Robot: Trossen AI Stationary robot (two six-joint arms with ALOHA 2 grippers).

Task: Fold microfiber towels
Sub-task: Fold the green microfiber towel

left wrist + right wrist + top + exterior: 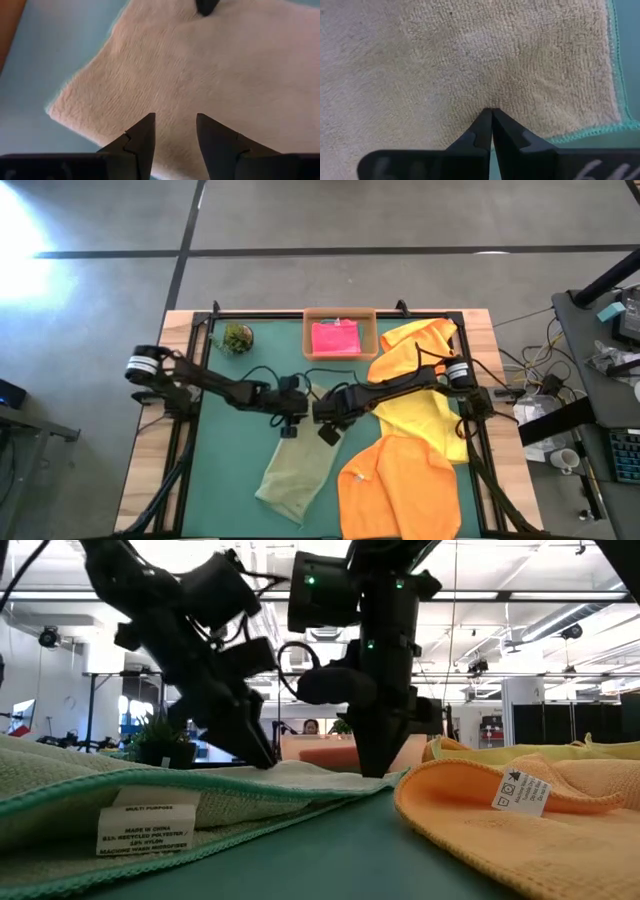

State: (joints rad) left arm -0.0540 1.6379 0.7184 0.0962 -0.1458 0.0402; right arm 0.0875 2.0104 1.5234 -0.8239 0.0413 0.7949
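Note:
A pale sage green towel (pixel 298 475) with a teal stitched hem lies flat on the green mat (pixel 230 450), near the middle and toward the near edge. My left gripper (pixel 175 127) is open and slants down over the towel's far end (pixel 262 762), close to a corner (pixel 50 107). Just to its right, my right gripper (pixel 491 120) is shut and points steeply down at the towel's far right part (pixel 372 772), beside the hem (pixel 615 65). My left gripper has its open fingertips (pixel 265 758) right at the towel's far end, coming from the left and slanting down; whether they touch the cloth, I cannot tell. My right gripper's shut fingertips (pixel 372 770) meet the towel's top (pixel 490 100) from above, near its far right hem; the cloth lies flat under them.
A plastic tray (pixel 340 313) at the far edge holds a folded pink towel (pixel 335 338). A yellow towel (pixel 425 405) and an orange towel (pixel 400 485) lie rumpled on the right. A small potted plant (pixel 237 338) stands at the far left.

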